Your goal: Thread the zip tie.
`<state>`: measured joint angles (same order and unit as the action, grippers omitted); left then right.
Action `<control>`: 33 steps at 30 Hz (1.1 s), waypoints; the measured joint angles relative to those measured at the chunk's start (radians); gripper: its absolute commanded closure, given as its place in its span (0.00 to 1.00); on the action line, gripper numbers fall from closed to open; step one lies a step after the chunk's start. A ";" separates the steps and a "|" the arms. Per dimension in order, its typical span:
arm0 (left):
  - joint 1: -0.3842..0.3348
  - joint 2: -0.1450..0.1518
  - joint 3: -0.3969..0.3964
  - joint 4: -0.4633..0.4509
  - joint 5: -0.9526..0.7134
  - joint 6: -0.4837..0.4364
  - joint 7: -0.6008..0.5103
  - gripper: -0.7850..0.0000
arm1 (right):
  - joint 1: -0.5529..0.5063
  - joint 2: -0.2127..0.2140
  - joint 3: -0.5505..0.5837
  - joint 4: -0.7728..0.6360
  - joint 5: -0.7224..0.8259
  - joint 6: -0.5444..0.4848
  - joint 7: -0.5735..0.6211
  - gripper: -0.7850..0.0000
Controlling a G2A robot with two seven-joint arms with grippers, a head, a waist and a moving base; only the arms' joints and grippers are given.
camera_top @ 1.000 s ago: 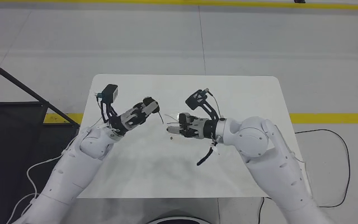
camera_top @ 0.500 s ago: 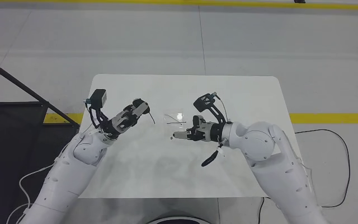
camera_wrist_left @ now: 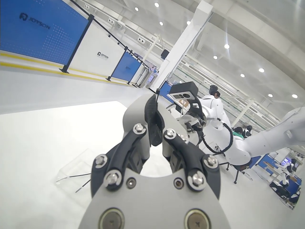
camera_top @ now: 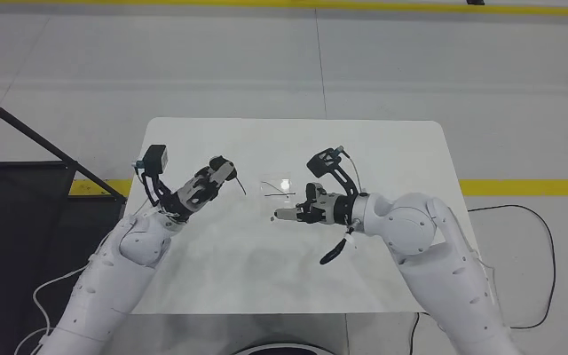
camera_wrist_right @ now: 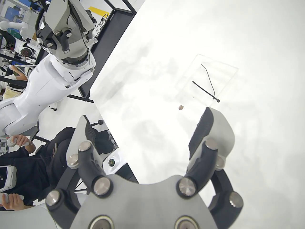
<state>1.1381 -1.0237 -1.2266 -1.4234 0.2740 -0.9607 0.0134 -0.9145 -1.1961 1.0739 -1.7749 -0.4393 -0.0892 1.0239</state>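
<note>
Left gripper (camera_wrist_left: 155, 107) pinches a black zip tie (camera_wrist_left: 156, 95) between closed pads, one end poking out past the fingertips. Right gripper (camera_wrist_right: 147, 120) hangs with jaws wide and empty, what look like 2 loose ties (camera_wrist_right: 205, 91) lying on a clear sheet (camera_wrist_right: 225, 72) just ahead of them. Threading appears not yet begun; the next move likely calls for the right jaws to catch the held tie's free tail and line it up with the head.

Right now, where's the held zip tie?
Top view: the zip tie is clamped in the left gripper's shut fingers over the table's left side, left of the clear sheet.
</note>
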 measured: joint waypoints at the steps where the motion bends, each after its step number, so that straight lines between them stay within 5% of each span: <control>1: 0.007 -0.004 -0.005 0.001 0.030 0.004 0.029 1.00 | 0.000 0.000 0.000 0.000 0.000 0.000 0.000 0.00; 11: 0.062 -0.030 -0.040 0.011 0.219 0.010 0.260 1.00 | -0.049 0.011 0.023 0.013 0.022 0.014 0.013 0.00; 24: 0.064 -0.035 -0.039 0.027 0.226 -0.002 0.277 1.00 | -0.049 0.011 0.024 0.012 0.021 0.016 0.013 0.00; 33: 0.095 -0.045 -0.086 0.003 0.317 0.112 0.352 1.00 | -0.017 0.006 -0.023 0.040 -0.019 0.105 0.053 0.00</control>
<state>1.2332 -1.0687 -1.3122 -1.4205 0.5915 -0.8487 0.3650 -0.9312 -1.1896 1.0513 -1.7354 -0.4583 0.0161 1.0773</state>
